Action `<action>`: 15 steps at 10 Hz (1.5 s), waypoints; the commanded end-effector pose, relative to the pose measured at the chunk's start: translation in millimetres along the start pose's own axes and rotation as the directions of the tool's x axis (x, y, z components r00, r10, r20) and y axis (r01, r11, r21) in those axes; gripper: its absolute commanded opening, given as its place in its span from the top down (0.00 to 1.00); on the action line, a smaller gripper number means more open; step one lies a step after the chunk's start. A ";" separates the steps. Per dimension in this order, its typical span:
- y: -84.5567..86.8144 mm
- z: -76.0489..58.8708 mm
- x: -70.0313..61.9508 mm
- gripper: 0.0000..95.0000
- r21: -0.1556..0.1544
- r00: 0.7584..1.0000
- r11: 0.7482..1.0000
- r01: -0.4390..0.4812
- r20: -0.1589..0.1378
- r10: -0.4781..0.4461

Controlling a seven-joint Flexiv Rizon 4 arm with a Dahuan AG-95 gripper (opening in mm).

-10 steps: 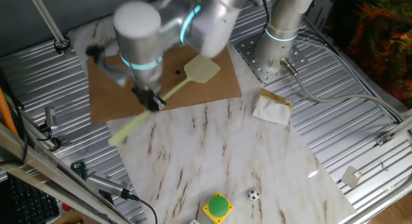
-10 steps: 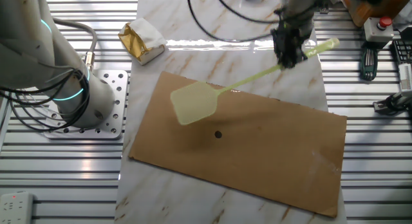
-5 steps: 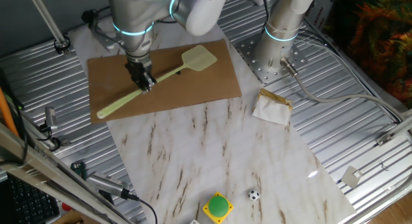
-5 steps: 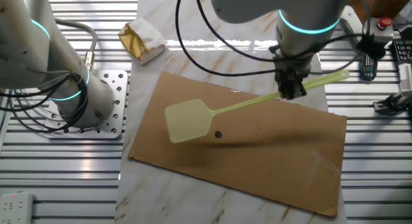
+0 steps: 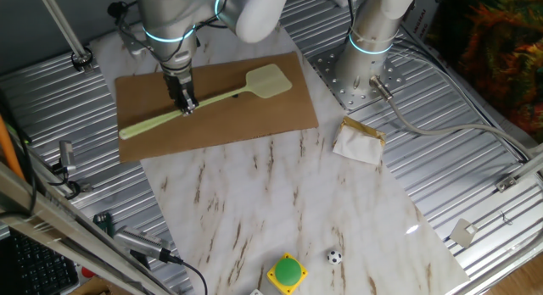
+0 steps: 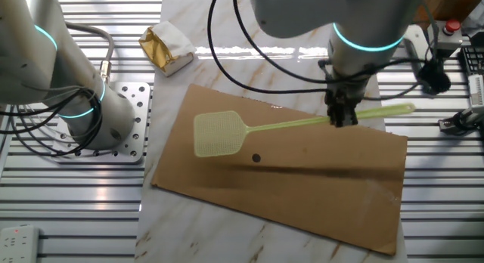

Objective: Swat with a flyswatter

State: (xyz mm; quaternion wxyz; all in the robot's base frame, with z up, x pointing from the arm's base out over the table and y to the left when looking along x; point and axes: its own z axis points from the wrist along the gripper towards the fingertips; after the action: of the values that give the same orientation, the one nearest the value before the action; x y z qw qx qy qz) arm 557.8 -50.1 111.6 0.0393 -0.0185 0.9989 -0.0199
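Note:
The pale yellow-green flyswatter [image 5: 212, 99] is held over the brown cardboard sheet [image 5: 254, 121], its mesh head [image 5: 269, 81] toward the arm's base. My gripper [image 5: 186, 107] is shut on the handle, about a third of the way from its free end. In the other fixed view the gripper [image 6: 344, 118] grips the handle of the flyswatter [image 6: 287, 126] and the mesh head [image 6: 218, 134] hovers just above a small black dot [image 6: 255, 159] on the cardboard [image 6: 318, 187]. The swatter casts a shadow below it.
A crumpled gold and white wrapper [image 5: 360, 141] lies right of the cardboard. A yellow box with a green button [image 5: 288, 273] and a small ball [image 5: 334, 258] sit at the near edge of the marble board. The arm's base [image 5: 365, 66] stands at the back right.
The gripper has carried the flyswatter farther over the cardboard and levelled it out. The head has shifted slightly and stays near the black dot.

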 end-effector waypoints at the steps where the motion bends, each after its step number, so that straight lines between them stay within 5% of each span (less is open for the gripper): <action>1: -15.8 1.5 5.6 1.00 -0.006 0.997 0.997 -0.078 0.004 0.078; 8: -18.9 24.6 -15.2 1.00 -0.047 0.997 0.996 -0.074 -0.013 0.073; 12: -15.2 22.3 -30.7 1.00 -0.048 0.998 0.998 -0.049 -0.044 0.047; 15: -15.1 27.6 -32.1 1.00 -0.045 0.998 0.998 -0.041 -0.039 0.039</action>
State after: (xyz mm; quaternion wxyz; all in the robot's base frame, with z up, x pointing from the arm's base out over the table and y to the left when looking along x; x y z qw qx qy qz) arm 594.0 -65.0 84.8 0.0221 0.0001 0.9998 0.0021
